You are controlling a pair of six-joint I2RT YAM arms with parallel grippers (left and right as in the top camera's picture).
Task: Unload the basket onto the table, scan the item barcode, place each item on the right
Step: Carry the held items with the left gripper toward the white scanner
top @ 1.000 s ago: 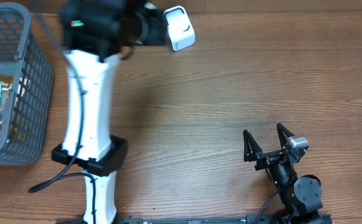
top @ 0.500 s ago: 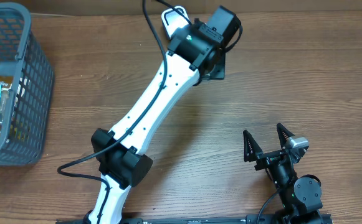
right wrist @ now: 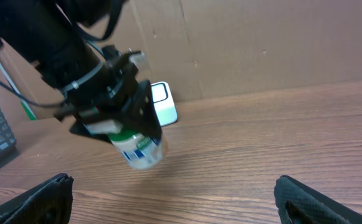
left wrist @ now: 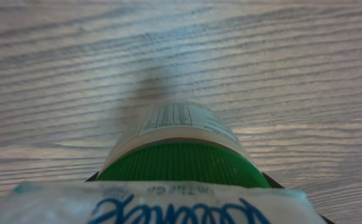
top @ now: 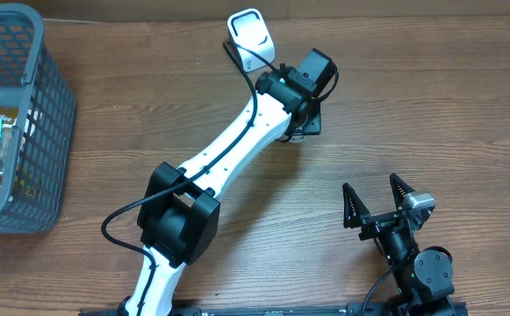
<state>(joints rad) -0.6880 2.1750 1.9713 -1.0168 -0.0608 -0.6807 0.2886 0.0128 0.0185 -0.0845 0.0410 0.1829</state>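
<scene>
Wooden desk (top: 430,105) carries a grey mesh basket (top: 57,105) holding packets at its left edge. The left arm (top: 228,149) reaches across to the far side, where a white barcode scanner (top: 251,35) stands. The left gripper (right wrist: 128,134) has its fingers pinching a green-capped bottle (right wrist: 140,149) near the cap, tilted and clear of the desk, just beside the scanner. The right gripper (top: 377,202) sits near the front edge, fingers spread wide, empty. The step in hand looks like presenting the bottle. No barcode shows, so the next move likely calls for turning the label toward the scanner's window.
</scene>
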